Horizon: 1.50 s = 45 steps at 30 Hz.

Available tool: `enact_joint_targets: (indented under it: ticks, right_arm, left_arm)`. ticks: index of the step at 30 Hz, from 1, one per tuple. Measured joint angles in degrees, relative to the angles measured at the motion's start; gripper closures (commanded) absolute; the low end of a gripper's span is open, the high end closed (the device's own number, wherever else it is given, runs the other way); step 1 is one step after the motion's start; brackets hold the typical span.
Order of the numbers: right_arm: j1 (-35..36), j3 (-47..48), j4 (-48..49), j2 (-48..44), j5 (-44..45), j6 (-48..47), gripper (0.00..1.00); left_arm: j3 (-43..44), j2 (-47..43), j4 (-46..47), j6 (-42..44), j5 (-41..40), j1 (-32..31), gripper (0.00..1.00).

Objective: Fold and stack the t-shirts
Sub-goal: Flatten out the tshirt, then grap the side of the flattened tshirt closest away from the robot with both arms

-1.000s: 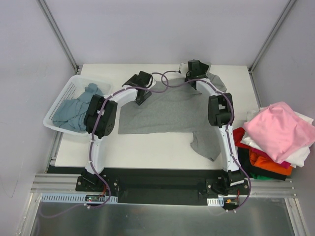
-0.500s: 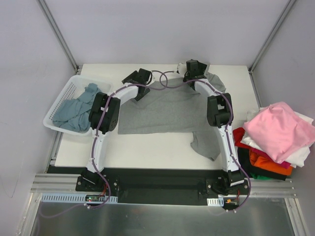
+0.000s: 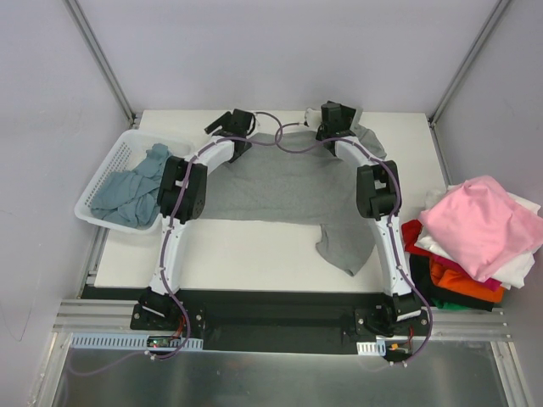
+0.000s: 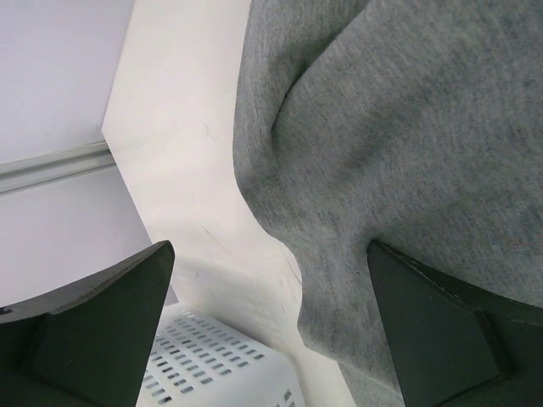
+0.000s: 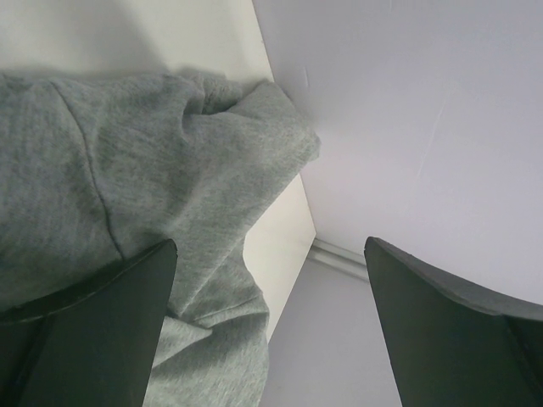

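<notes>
While left claw and right claw gape over the grey t-shirt, basket and pile flank it.

Top camera looks down on the whole table; both wrist cameras sit close over its grey t-shirt

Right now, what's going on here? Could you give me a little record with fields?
Spread on white table: light heather-grey cloth t-shirt, unfolded
In white plastic slatted basket: dusty blue-teal cloth t-shirt, crumpled
Right side: heap of pink, white, orange and red cloth t-shirts
Left end effector: open, empty, over the grey shirt's far left edge
Right end effector: open, empty, over its far right corner
</notes>
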Motion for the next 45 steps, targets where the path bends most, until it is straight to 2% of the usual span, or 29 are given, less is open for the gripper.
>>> enact_joint_targets:
  ticks: [9,16,21,28,30,34,36,38,39,40,45]
  right_arm:
    - [0.13,0.33,2.58,1.03,0.09,-0.90,0.03]
    - [1.84,-6.45,5.49,-2.01,1.46,-0.13,0.03]
    - [3.87,-11.85,5.64,-8.17,2.56,2.75,0.03]
    - [6.67,-21.55,5.31,-23.96,5.46,7.98,0.04]
    - [7.15,-25.00,2.08,-29.79,5.49,11.32,0.03]
    - [7.41,-30.45,-12.50,-40.68,2.01,20.65,0.01]
    - [7.50,-33.03,-21.11,-44.72,-1.27,25.35,0.06]
    - [7.65,-37.05,-28.13,-47.91,-4.87,29.35,0.06]
    - [7.80,-38.95,-30.71,-49.20,-6.51,30.71,0.01]
    - [7.96,-42.07,-32.87,-50.80,-8.55,32.37,0.03]
    - [9.62,-55.71,-41.09,-58.60,-14.25,38.56,0.03]
  left_arm:
    - [3.19,2.12,0.33,1.01,-0.44,0.37,0.01]
    - [0.26,-0.17,0.31,0.13,0.04,-0.13,0.01]
    - [-3.02,-4.52,-0.37,-1.92,0.48,-1.75,0.01]
    - [-6.25,-14.40,-0.04,-4.39,1.60,-3.93,0.01]
    - [-10.01,-18.78,0.59,-4.63,1.62,-4.57,0.01]
    - [-24.02,-30.05,1.73,-5.84,2.21,-6.54,0.01]
    - [-31.30,-35.54,1.40,-6.99,3.28,-8.17,0.01]
    - [-37.48,-40.00,1.07,-8.48,4.50,-9.60,0.01]
    - [-39.47,-41.42,0.85,-8.94,5.22,-10.05,0.01]
    - [-42.29,-43.23,0.87,-10.01,6.29,-10.45,0.01]
    - [-50.73,-49.44,-1.16,-14.10,10.58,-10.49,0.01]
